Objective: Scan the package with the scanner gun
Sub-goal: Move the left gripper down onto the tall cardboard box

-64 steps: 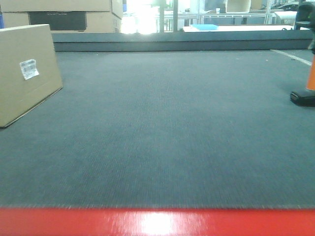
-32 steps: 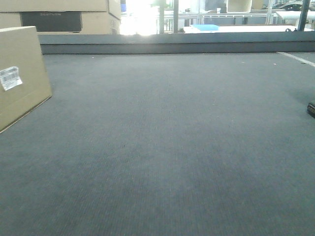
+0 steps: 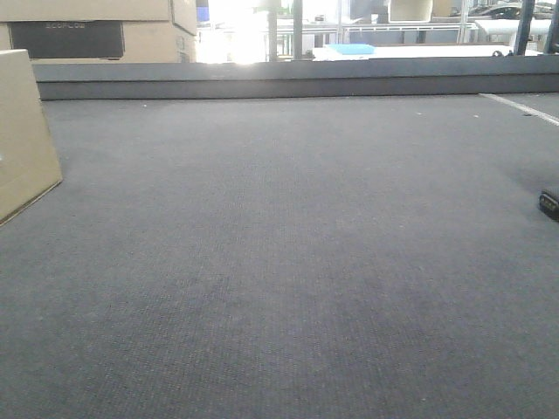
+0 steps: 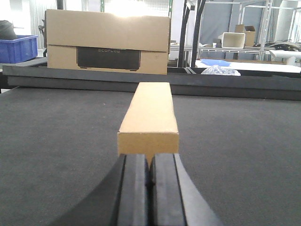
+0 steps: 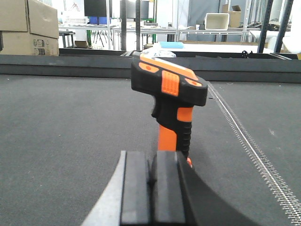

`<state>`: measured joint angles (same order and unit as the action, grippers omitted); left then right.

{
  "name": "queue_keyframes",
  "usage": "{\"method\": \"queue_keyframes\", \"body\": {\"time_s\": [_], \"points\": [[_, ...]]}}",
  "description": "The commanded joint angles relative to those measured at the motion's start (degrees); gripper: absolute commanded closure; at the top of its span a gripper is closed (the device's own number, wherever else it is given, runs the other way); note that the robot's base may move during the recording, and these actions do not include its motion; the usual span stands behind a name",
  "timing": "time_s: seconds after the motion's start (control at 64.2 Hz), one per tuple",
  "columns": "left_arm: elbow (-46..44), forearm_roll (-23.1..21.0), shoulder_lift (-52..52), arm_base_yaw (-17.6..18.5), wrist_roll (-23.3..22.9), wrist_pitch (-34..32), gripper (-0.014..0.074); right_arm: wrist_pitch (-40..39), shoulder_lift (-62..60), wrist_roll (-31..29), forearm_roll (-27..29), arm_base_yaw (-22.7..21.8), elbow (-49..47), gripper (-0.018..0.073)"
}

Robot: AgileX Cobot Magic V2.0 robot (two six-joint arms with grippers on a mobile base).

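Pressing together along one seam, the two dark pads of the left pincer [image 4: 149,162] leave no gap and grip nothing. Just past their tips stands the box [image 4: 150,110], narrow end toward the lens, long top running straight away. Whether tips and cardboard touch, cannot tell. The right pincer [image 5: 151,162] is likewise closed flat on itself, holding nothing. The scanner [image 5: 169,87] stands upright just beyond it: black head with orange buttons, orange handle with a black ribbed grip. Its foot is hidden behind the pads.

Room: a wide stretch of dark grey mat [image 3: 288,262] lies between the two items, which sit well apart. The box [image 3: 22,131] is cut by the left frame edge. Only a black sliver of the scanner [image 3: 549,204] shows at the right edge. The far side of the mat ends in a low raised rim [image 3: 297,80]. A pale stitched seam [image 5: 249,146] runs along the mat to the right of the scanner.

Views: the pincers show only in the wrist cameras. The left wrist camera gives the box's slim end face, plain brown, while the front camera gives its broad side. Beyond the rim sit a big carton [image 4: 108,42] with a dark printed panel and a blue bin [image 4: 18,48].
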<state>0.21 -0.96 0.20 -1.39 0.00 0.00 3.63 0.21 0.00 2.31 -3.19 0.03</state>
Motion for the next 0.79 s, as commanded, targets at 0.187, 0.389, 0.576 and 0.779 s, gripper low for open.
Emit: {"method": "queue_keyframes", "body": {"time_s": [0.187, 0.389, 0.576, 0.779], "points": [[-0.21, 0.03, -0.20, -0.19, 0.00, -1.09, 0.0707, -1.06, -0.21, 0.00, -0.02, -0.24, -0.03, 0.0728], [-0.21, 0.03, -0.20, -0.19, 0.00, -1.09, 0.0707, -1.06, -0.21, 0.00, -0.02, -0.24, -0.03, 0.0728], [-0.21, 0.03, -0.20, -0.19, 0.00, -1.09, 0.0707, -1.06, -0.21, 0.00, -0.02, -0.24, -0.03, 0.0728], [-0.21, 0.96, -0.20, -0.19, 0.00, -2.14, 0.0707, -1.06, -0.21, 0.00, -0.02, -0.24, -0.03, 0.0728]]}}
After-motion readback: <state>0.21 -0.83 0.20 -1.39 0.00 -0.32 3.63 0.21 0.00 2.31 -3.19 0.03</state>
